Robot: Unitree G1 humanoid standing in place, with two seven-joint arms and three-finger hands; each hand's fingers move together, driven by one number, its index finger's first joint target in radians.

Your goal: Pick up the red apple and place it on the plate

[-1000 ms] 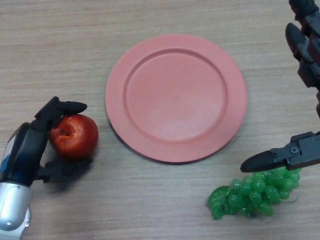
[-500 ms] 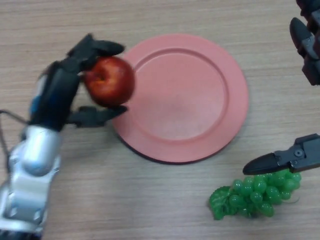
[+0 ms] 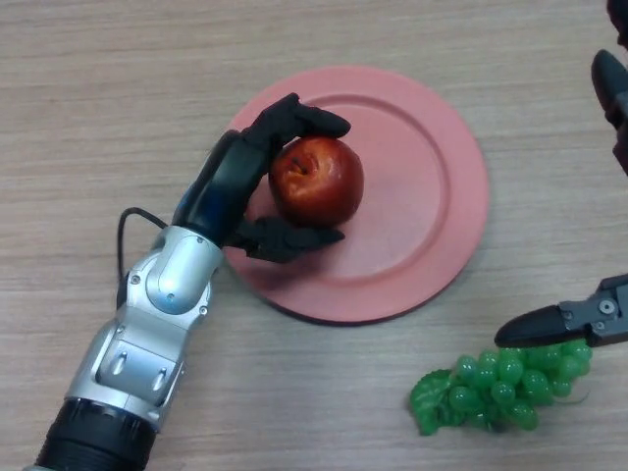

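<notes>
The red apple (image 3: 318,181) is held in my left hand (image 3: 235,177), whose fingers and thumb curl round it. Hand and apple are over the left half of the pink plate (image 3: 432,186), which lies on the wooden table. I cannot tell whether the apple touches the plate. My right hand (image 3: 579,319) shows at the right edge, with one straight finger above the grapes and more of it at the top right corner.
A bunch of green grapes (image 3: 496,381) lies on the table at the lower right, below the plate. The wooden table (image 3: 118,88) extends around the plate.
My left hand has carried the apple to the right, from the table left of the plate to over the plate's left half. The right hand has shifted slightly right.
</notes>
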